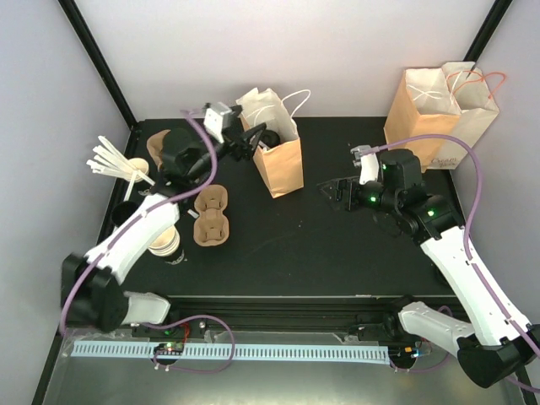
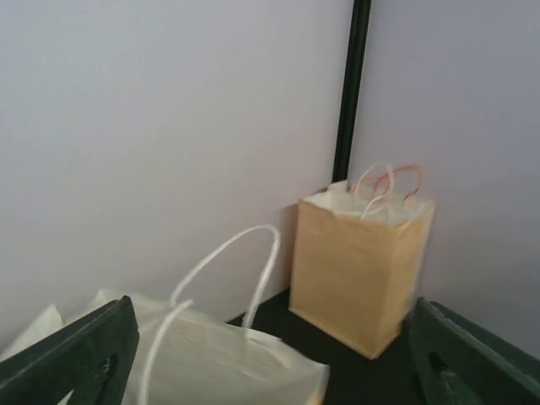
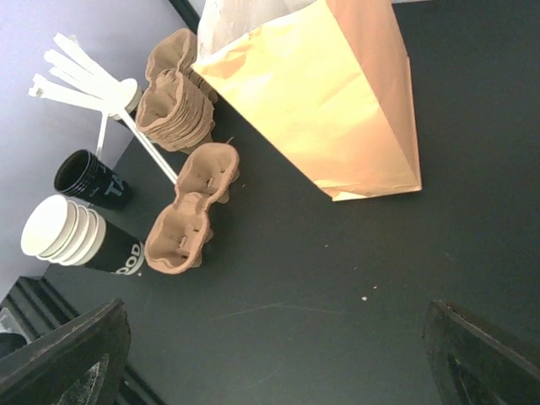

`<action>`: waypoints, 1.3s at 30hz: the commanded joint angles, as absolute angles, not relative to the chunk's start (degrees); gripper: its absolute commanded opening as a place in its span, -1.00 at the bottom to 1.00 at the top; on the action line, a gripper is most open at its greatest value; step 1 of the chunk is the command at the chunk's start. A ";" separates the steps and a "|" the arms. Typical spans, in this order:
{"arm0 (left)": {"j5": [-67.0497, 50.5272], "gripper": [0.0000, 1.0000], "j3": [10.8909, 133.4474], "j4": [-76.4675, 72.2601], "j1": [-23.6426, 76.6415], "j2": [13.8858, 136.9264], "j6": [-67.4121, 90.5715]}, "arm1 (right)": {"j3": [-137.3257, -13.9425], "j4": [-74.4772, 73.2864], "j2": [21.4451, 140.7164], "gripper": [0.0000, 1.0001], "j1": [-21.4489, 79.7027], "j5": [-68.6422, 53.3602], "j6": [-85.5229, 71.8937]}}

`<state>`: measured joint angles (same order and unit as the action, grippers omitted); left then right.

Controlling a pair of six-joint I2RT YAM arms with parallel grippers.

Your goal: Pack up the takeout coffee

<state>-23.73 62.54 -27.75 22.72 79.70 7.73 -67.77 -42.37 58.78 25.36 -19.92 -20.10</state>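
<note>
The takeout coffee (image 3: 88,178), a cup with a black top, stands inside the near paper bag; in the top view it (image 1: 125,213) is partly behind the left arm. My left gripper (image 1: 253,137) is open and empty, above the left rim of the near paper bag (image 1: 277,156). The left wrist view shows its fingers (image 2: 76,354) wide apart over the bag's open white mouth (image 2: 211,363). My right gripper (image 1: 336,192) is open and empty over bare table right of that bag; the right wrist view (image 3: 277,354) shows nothing between its jaws.
A second paper bag (image 1: 439,118) stands at the back right. One brown cup carrier lies left of the near bag, with a carrier stack (image 1: 160,145) behind it. White stirrers (image 1: 114,160) and the cream cup stack (image 1: 164,240) are at the left edge.
</note>
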 commanded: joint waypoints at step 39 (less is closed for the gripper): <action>14.85 0.98 22.23 -19.40 17.82 53.36 -2.55 | -8.54 23.08 25.21 0.95 25.14 15.37 5.62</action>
